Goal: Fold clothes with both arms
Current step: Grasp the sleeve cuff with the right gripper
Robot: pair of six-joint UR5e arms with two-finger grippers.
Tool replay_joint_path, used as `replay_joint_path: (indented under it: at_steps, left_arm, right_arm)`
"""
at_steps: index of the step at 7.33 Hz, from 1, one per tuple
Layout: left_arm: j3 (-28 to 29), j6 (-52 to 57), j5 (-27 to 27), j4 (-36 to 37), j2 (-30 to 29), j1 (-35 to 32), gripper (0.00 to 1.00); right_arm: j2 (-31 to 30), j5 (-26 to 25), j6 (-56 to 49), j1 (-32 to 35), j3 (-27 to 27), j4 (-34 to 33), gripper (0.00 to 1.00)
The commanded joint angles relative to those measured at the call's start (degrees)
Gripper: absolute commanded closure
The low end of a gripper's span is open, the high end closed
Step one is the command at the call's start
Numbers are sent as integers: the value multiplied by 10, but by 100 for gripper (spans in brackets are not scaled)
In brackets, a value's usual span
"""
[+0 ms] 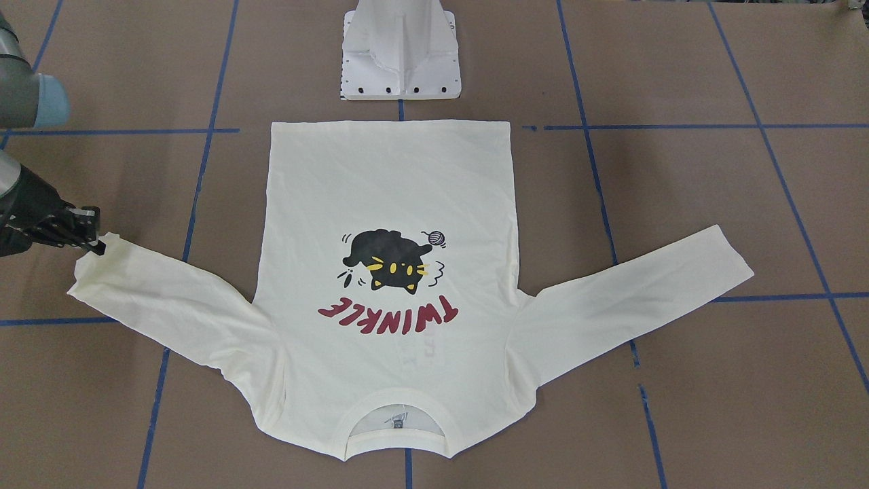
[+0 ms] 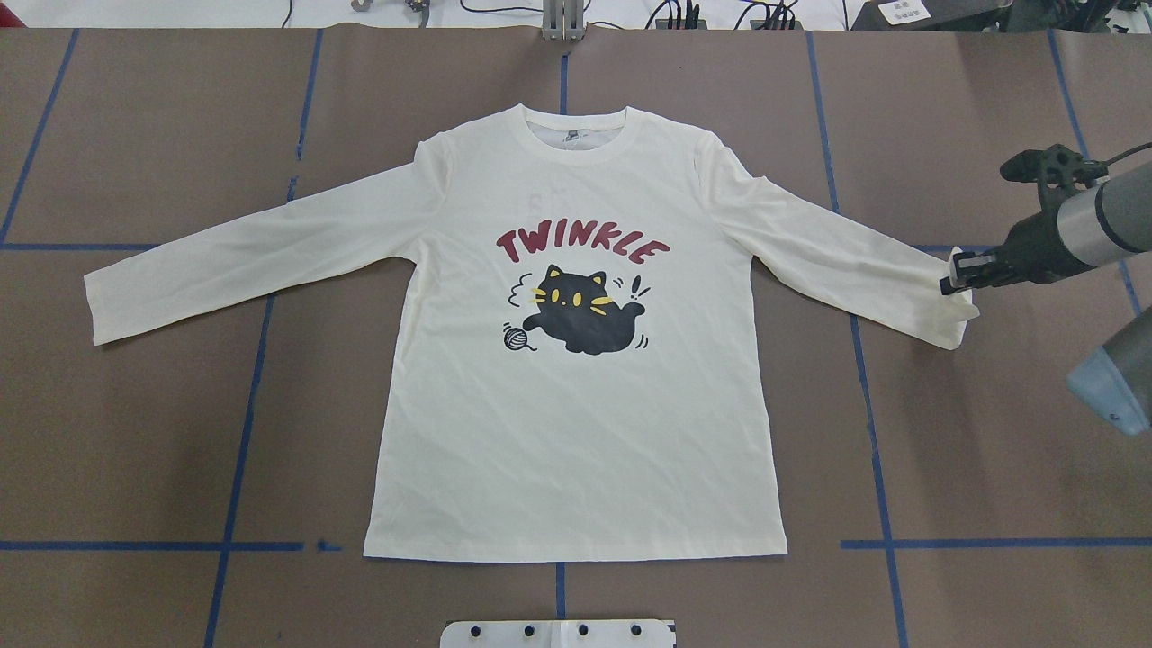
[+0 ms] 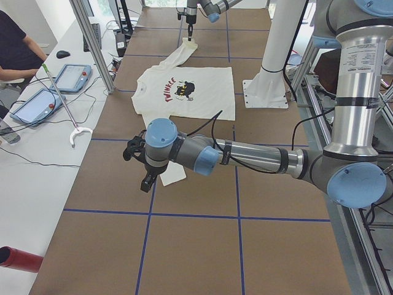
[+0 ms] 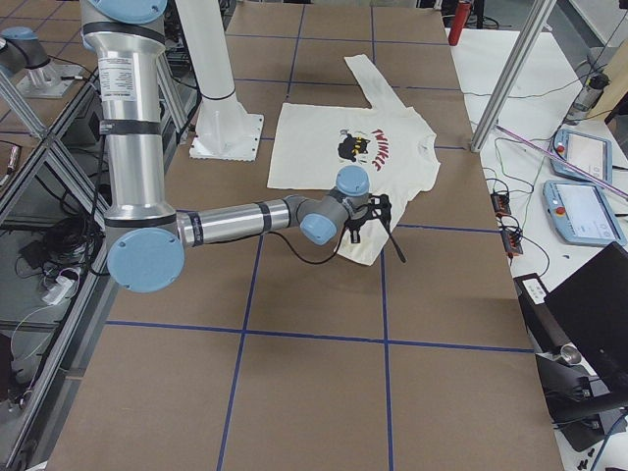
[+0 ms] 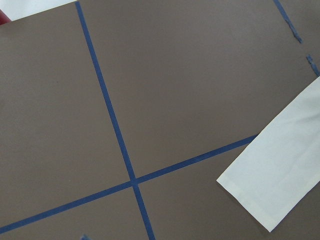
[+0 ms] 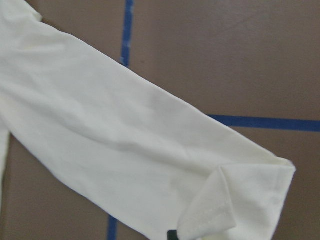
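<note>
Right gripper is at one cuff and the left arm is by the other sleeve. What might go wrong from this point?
1. The right gripper seems to pinch only a corner of the cuff, which is curled over. So thin a hold may slip, or fold the sleeve crookedly.
2. The left gripper hangs beside the other cuff, not on it. If the right arm pulls alone, the T-shirt could drag and skew.
</note>
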Motion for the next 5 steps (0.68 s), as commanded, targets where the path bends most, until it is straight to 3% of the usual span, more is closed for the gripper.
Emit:
replay_joint_path:
  at_steps: [1,2,3,5]
  left_arm:
    - [1,0,-1,0,-3,0,0]
    - [1,-1,-1,1,-4,0,0]
    - [3,-1,-1,0,-4,0,0]
    - [14,1,-1,-1,-5,0,0]
  right_arm:
    - [124,-49,149,-72,-15,-14,100]
    - [194,-94,157,-95,-31,-60,100]
    - [270,-99,161,-96,-44,-112,100]
    - [384,-137,182,-99,-83,-126,100]
